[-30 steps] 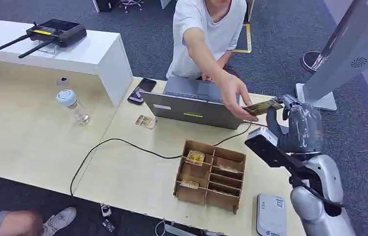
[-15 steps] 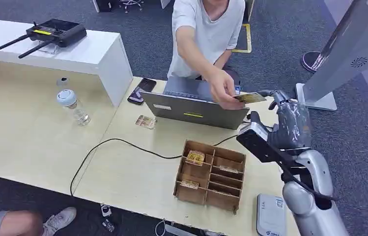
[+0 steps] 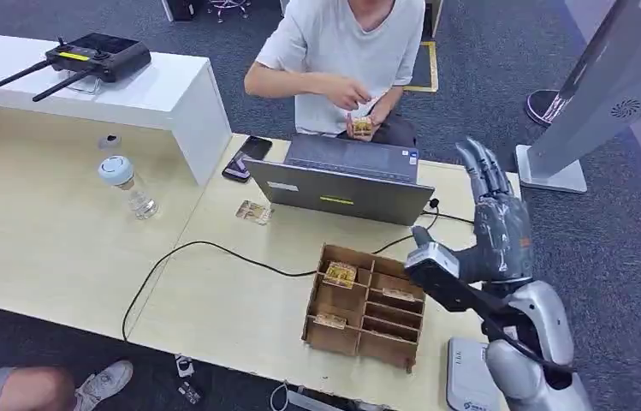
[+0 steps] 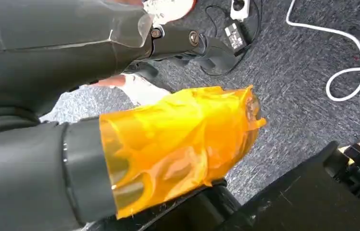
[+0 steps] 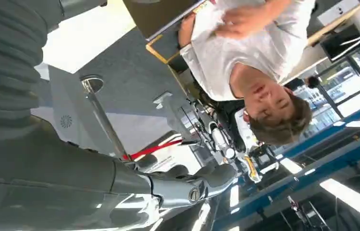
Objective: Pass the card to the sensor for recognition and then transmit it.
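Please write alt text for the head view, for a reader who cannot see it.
The robot's right hand is raised, open and empty, beside a laptop, while the seated person behind it holds a card. A wooden organizer sits on the table.

I've got the laptop (image 3: pixel 340 180) at the table's (image 3: pixel 231 308) far edge, organizer (image 3: pixel 366 305) before it near the front edge, sensor (image 3: pixel 469 377) at the front right corner, phone (image 3: pixel 246 158) left of the laptop, bottle (image 3: pixel 128 186) further left.
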Motion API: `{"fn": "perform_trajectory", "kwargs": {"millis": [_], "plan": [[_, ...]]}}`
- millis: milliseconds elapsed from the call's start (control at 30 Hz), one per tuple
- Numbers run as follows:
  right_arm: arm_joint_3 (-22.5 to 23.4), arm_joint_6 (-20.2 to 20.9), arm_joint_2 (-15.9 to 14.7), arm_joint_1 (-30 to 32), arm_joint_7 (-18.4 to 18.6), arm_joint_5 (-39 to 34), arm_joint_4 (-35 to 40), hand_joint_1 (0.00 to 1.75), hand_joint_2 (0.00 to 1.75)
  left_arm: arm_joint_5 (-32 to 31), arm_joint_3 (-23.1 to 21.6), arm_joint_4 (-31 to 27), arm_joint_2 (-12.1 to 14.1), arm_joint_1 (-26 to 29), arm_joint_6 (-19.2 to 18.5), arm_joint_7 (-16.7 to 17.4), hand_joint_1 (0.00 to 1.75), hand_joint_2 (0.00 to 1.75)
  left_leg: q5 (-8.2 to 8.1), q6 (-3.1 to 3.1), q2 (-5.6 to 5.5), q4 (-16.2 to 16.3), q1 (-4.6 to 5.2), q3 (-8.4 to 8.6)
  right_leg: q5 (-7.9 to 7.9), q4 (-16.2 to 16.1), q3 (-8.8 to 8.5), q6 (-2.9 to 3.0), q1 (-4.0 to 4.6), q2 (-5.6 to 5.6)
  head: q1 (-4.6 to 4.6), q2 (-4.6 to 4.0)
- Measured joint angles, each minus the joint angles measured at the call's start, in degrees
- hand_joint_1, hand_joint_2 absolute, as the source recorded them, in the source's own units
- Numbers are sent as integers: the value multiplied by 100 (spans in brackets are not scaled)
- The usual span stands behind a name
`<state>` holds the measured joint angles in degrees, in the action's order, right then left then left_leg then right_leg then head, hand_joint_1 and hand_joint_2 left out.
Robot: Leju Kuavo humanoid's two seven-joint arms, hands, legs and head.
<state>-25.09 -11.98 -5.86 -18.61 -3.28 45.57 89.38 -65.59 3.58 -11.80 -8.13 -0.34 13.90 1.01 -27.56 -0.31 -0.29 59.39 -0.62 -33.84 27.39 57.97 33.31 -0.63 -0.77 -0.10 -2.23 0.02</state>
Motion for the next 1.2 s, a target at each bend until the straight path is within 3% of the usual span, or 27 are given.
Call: {"fn": "perform_trajectory", "kwargs": {"millis": [300,500,833,1200], "plan": [[-22,-55,-46,285,-87,20,262,0,175,41,79,0,0,2,11,0,0,0,0,0,1,0,0,1,0,0,0,0,0,1,-2,0],[-127,65,-122,406,-26,428,238,0,175,7,94,0,0,1,11,4,0,0,0,0,1,0,0,1,0,0,-1,0,0,1,-2,0],[-426,332,-433,602,81,662,11,0,175,7,129,0,0,2,17,13,0,0,-1,0,1,0,0,0,0,-1,0,0,0,0,0,0],[-568,361,-653,803,88,662,0,2,175,44,140,0,0,4,20,20,0,0,-1,0,1,0,0,0,0,-1,0,0,0,1,-2,0]]}}
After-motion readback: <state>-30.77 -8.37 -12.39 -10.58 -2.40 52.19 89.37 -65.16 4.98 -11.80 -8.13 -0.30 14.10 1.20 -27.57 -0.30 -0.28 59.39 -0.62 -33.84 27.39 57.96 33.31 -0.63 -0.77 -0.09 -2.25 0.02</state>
